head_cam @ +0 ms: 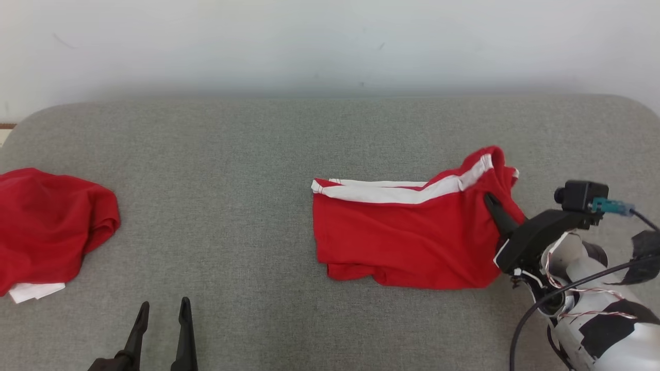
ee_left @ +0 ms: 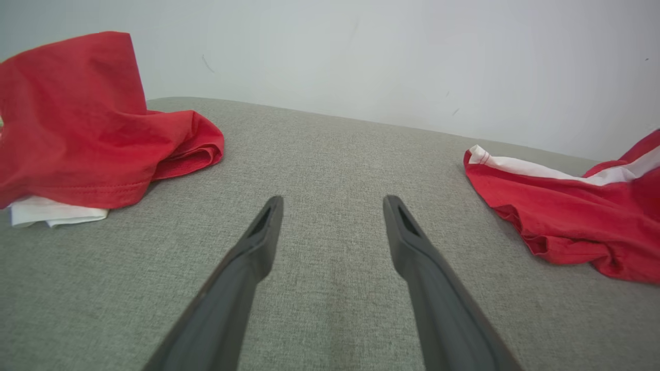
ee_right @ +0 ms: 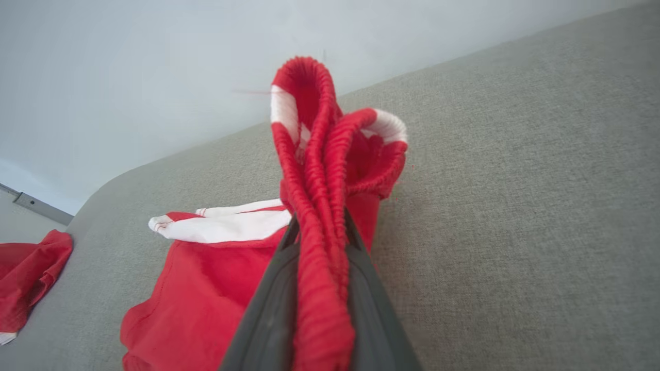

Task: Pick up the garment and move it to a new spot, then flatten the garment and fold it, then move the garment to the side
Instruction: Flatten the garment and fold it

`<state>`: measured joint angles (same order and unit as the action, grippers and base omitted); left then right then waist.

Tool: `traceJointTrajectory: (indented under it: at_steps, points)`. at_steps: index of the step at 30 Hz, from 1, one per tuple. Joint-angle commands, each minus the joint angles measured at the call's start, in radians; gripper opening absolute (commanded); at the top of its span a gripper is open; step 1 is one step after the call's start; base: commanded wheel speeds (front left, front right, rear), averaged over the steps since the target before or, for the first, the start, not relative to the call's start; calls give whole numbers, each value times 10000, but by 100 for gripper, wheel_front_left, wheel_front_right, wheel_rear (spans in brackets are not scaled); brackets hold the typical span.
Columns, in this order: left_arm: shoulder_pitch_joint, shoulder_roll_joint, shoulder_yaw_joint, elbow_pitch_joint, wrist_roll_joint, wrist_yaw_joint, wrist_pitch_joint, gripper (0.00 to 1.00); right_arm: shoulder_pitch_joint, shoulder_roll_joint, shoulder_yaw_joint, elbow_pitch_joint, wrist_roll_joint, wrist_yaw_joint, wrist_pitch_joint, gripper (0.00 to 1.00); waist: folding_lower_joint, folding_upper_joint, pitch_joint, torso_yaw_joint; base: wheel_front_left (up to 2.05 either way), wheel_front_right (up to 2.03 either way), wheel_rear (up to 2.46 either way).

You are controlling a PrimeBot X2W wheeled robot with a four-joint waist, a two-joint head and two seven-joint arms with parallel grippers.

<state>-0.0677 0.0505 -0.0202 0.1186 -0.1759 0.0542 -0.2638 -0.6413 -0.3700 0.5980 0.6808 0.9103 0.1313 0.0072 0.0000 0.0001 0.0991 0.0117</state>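
Observation:
The garment (head_cam: 407,232) is a pair of red shorts with white side stripes, lying folded on the grey cushioned surface right of centre. My right gripper (head_cam: 492,203) is shut on its ribbed waistband (ee_right: 314,216), which is bunched and lifted at the right end. In the right wrist view the waistband runs between the two dark fingers (ee_right: 273,304) and loops up above them. My left gripper (head_cam: 162,309) stands open at the lower left with nothing between its fingers (ee_left: 258,242); the garment (ee_left: 577,211) lies well off to its right.
A second red garment (head_cam: 49,224) with a white piece under it lies crumpled at the left edge of the grey surface (head_cam: 221,170); it also lies left of the open fingers as a red heap (ee_left: 87,123). A pale wall runs behind.

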Motion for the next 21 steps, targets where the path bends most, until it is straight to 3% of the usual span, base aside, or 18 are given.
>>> traceJointTrajectory:
  at_steps: [1,10,21]
  points:
    - [14,3,-12,38,8,-34,-13,100,110,-208,220,-476,303,-10,153,0,0,-1,-56,82,0,0,0]
    - [61,3,-185,34,-95,-1,-13,100,-46,-339,928,-1833,1271,-9,688,0,0,-1,-96,522,0,0,0]
    - [-181,3,-612,125,-323,98,-13,100,-656,487,1526,-1199,1277,-9,866,0,0,-1,117,1093,0,0,0]
